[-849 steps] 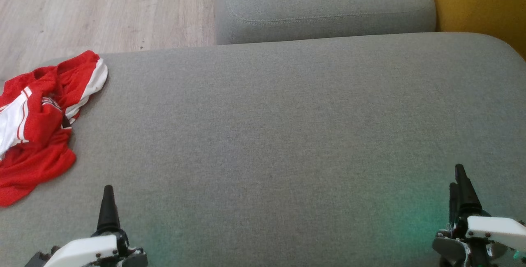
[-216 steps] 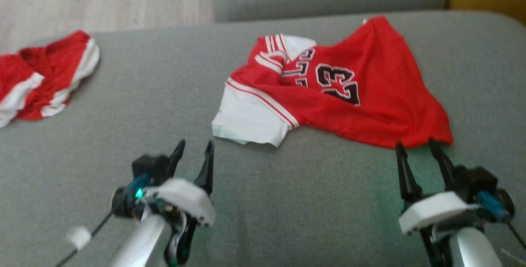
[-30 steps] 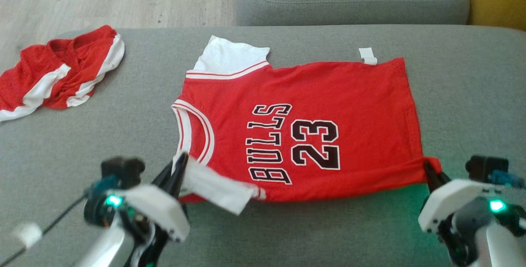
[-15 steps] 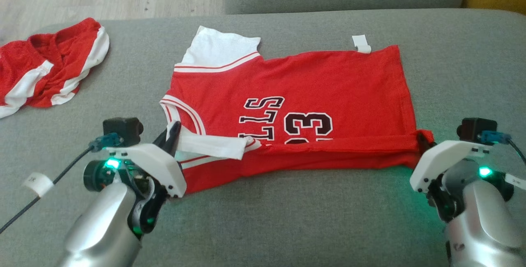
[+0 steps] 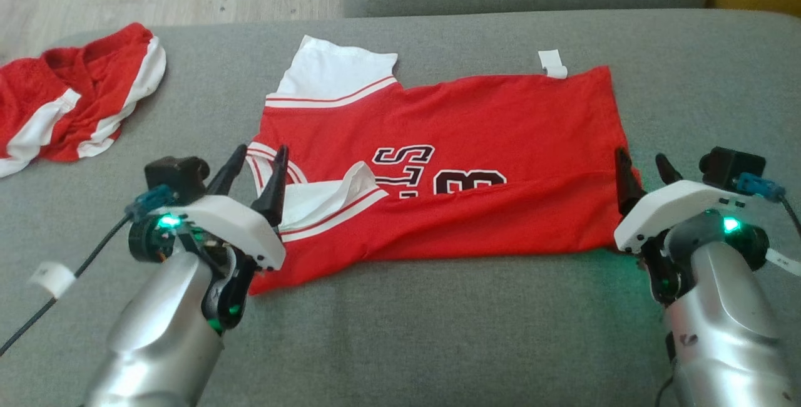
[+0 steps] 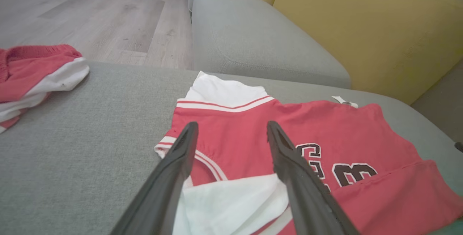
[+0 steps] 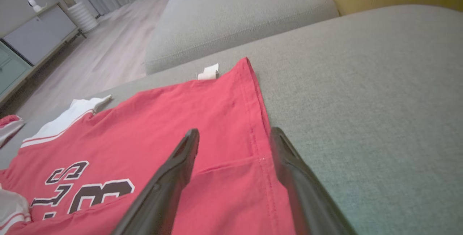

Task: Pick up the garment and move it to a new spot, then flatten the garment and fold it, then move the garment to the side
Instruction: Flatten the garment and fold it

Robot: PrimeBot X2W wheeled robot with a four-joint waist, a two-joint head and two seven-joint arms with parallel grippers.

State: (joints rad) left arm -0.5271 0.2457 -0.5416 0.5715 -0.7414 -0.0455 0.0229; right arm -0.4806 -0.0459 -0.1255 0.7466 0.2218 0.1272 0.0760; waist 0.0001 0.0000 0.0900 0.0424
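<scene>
Having released the jersey's (image 5: 475, 125) folded-over near edge, the left gripper (image 5: 261, 151) and right gripper (image 5: 639, 156) are now hovering with fingers apart, shorts (image 5: 81, 100) lying far left.

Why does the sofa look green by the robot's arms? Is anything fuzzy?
Head view: green lights on the wrists tint the sofa, most by the right gripper. Left wrist view: fingers a bit soft, jersey sharp. Right wrist view: much the same, no glare.
</scene>
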